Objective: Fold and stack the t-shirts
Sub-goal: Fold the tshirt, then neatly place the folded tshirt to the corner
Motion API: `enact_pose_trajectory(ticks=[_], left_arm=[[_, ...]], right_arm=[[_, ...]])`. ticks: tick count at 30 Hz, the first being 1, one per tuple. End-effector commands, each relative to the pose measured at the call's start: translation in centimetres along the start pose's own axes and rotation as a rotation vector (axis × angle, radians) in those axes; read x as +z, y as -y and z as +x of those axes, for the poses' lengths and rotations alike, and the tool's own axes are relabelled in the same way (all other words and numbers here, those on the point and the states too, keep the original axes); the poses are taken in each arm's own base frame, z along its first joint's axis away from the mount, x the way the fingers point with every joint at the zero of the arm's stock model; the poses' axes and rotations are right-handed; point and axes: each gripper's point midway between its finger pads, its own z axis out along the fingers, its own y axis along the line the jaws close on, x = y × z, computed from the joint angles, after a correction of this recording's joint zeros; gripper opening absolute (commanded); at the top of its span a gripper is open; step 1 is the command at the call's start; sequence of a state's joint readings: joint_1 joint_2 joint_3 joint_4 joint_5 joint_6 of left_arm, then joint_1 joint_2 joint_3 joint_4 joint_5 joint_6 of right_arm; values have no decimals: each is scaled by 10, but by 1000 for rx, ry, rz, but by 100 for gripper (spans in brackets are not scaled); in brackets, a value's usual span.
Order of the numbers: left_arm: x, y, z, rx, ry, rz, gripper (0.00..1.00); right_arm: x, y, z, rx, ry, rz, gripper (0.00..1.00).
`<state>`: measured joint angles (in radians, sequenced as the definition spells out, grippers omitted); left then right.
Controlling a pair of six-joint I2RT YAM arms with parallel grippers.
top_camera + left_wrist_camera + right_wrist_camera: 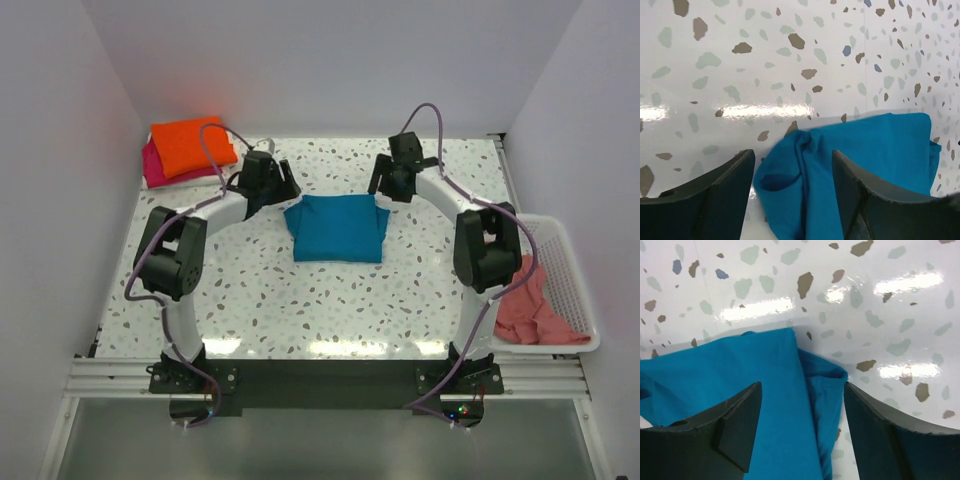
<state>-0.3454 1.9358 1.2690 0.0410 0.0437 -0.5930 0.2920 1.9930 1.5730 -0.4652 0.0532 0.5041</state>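
Note:
A folded teal blue t-shirt (336, 228) lies at the table's middle. My left gripper (272, 192) hovers open over its far left corner; the cloth (850, 160) lies below the fingers (725, 195). My right gripper (397, 185) hovers open over its far right corner; the cloth (780, 405) lies below its fingers (735, 425). A bright orange t-shirt (193, 146) lies folded on a magenta pink t-shirt (153, 168) at the far left. A salmon pink t-shirt (533, 307) hangs crumpled in the basket at the right.
A white plastic mesh basket (570, 275) stands at the table's right edge. White walls close in the back and both sides. The speckled table (300, 300) has a black front rail.

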Motion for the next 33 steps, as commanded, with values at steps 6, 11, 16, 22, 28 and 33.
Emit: enact_pose_trajectory(ticks=[6, 11, 16, 22, 28, 33], left_arm=[[-51, 15, -37, -28, 101, 42, 80], [-49, -5, 9, -20, -8, 1, 85], [-39, -6, 41, 10, -137, 37, 88], [-19, 3, 63, 28, -221, 111, 90], [-1, 0, 83, 35, -288, 103, 89], [6, 9, 101, 79, -342, 80, 82]], right_arm=[[-42, 0, 1, -58, 49, 1, 73], [-32, 7, 41, -88, -3, 23, 73], [-16, 9, 54, -100, -31, 23, 73], [0, 10, 61, -110, -65, 33, 74], [9, 7, 67, -109, -89, 20, 74], [11, 3, 64, -108, -89, 9, 73]])
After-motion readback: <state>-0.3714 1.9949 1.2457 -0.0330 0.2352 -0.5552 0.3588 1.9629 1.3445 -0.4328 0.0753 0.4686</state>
